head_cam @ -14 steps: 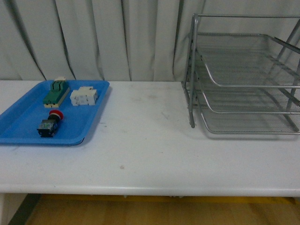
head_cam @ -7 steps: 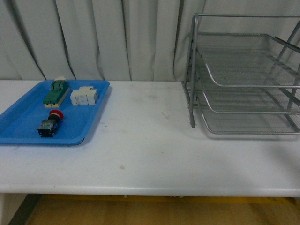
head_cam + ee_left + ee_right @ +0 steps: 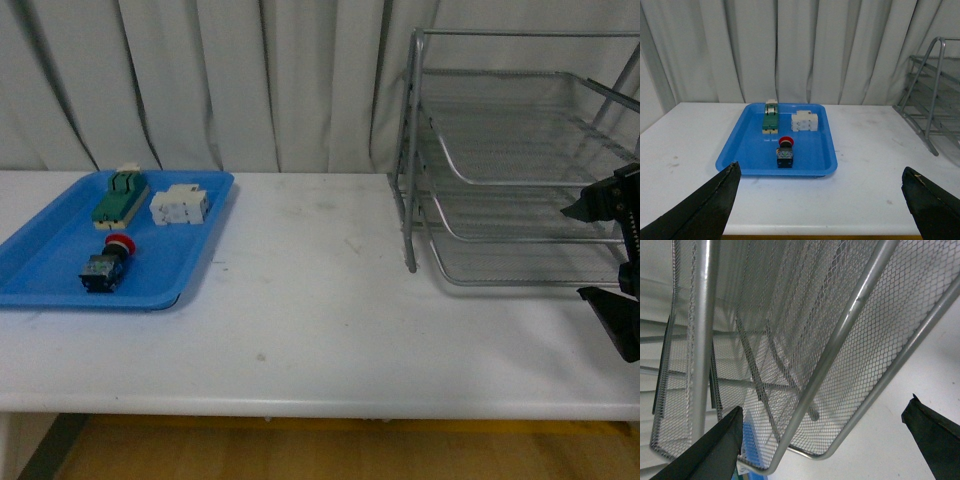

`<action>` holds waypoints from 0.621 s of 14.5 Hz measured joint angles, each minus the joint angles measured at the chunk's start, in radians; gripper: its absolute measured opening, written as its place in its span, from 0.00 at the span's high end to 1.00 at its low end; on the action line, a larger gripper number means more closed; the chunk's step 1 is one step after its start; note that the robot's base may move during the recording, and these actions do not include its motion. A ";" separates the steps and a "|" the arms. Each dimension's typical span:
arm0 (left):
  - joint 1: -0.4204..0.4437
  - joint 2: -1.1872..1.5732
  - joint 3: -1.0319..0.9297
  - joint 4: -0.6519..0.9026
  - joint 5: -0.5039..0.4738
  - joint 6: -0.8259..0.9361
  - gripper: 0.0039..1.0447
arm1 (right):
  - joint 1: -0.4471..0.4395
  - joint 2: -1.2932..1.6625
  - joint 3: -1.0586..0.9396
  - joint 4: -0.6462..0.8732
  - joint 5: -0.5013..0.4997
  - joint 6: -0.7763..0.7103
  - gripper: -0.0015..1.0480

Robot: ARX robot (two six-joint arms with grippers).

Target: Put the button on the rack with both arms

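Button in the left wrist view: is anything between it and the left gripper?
Nothing visible blocks it. The button lies in the blue tray nearest the open left gripper; only the tray's low rim lies between. The green part and white block sit beyond it.

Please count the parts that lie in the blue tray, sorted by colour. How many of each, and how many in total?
Red-capped button: 1
White block: 1
Green and beige part: 1
Total: 3, all in the tray
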 joint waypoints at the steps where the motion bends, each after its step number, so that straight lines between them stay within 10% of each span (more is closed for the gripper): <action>1: 0.000 0.000 0.000 0.000 0.000 0.000 0.06 | 0.000 0.023 0.028 -0.005 0.005 0.000 0.06; 5: 0.000 0.000 0.000 0.000 0.000 0.000 0.06 | 0.013 0.105 0.153 -0.063 0.031 0.008 0.11; 9: 0.000 0.000 0.000 0.000 0.000 0.000 0.06 | 0.033 0.166 0.215 -0.065 0.063 0.037 0.46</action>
